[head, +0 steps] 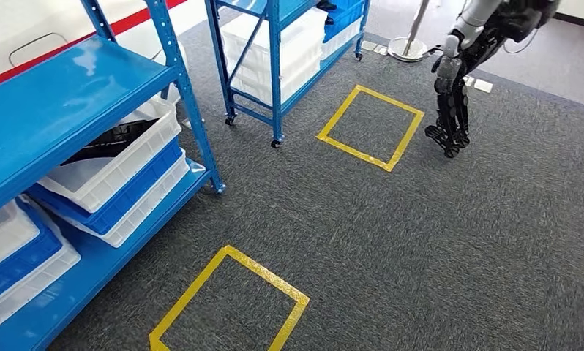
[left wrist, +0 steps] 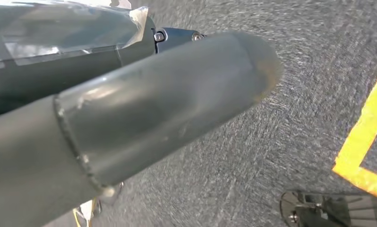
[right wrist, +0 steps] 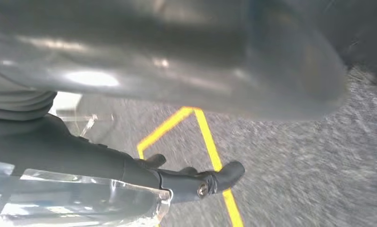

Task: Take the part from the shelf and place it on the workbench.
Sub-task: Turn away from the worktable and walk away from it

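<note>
A black part (head: 110, 139) lies in the upper white bin (head: 121, 164) on the near blue shelf (head: 62, 99), at the left of the head view. My left hand (left wrist: 144, 109) hangs over the grey carpet, its thick thumb and a dark finger stretched out with nothing in them. My right hand (right wrist: 106, 161) also hangs above the carpet, near a corner of yellow tape (right wrist: 196, 116). Its dark fingers (right wrist: 210, 179) are extended and hold nothing. Clear film wraps part of both hands.
Blue and white bins (head: 25, 252) fill the near shelf's lower level. A second wheeled blue shelf (head: 274, 51) stands farther back. Two yellow tape squares (head: 369, 128) (head: 230, 303) mark the carpet. A silver and black robot arm (head: 454, 88) hangs by the far square, beside a stand base (head: 408, 49).
</note>
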